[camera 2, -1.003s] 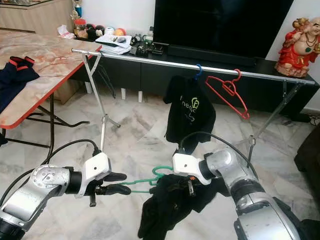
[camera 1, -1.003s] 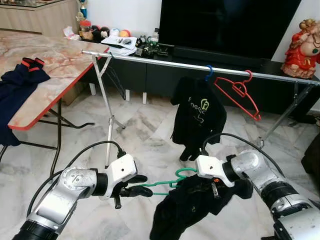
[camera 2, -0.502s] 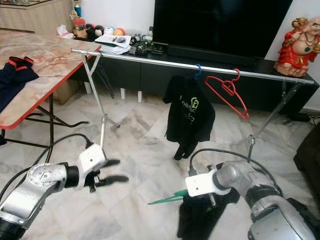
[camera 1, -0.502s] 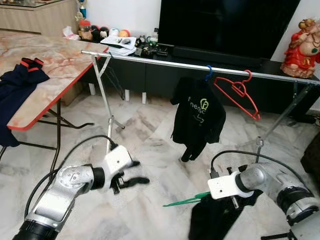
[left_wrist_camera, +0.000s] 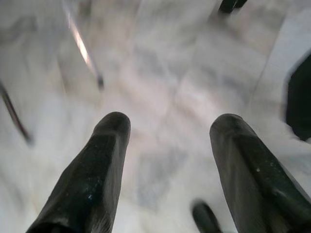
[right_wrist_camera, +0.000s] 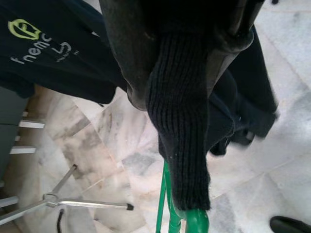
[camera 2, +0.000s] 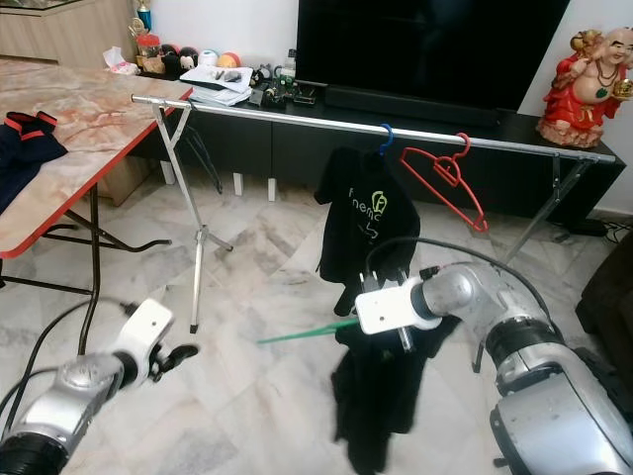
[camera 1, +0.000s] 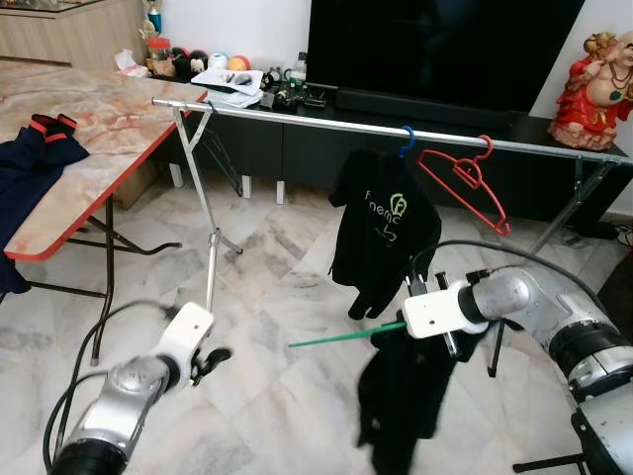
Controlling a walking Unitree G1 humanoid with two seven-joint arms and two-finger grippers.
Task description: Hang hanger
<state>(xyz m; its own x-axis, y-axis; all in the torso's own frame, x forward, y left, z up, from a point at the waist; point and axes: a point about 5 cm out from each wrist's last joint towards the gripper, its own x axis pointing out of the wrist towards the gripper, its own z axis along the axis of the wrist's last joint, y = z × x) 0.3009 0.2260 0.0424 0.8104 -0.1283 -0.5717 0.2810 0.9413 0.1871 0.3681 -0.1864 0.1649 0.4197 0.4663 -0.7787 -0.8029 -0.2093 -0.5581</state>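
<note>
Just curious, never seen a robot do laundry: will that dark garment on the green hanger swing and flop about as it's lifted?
Probably floppy: the dark garment hangs limp below the right gripper. It may swing, since it dangles free above the floor. The green plastic hanger looks stiff, sticking straight out sideways, so it should keep its shape.

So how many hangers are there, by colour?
Blue plastic hanger on the metal rail, carrying a black shirt: 1
Red plastic hanger, bare: 1
Green plastic hanger, held by the right gripper: 1
Dark hanger, at the left end of the rail: 1
Total: 4
</note>
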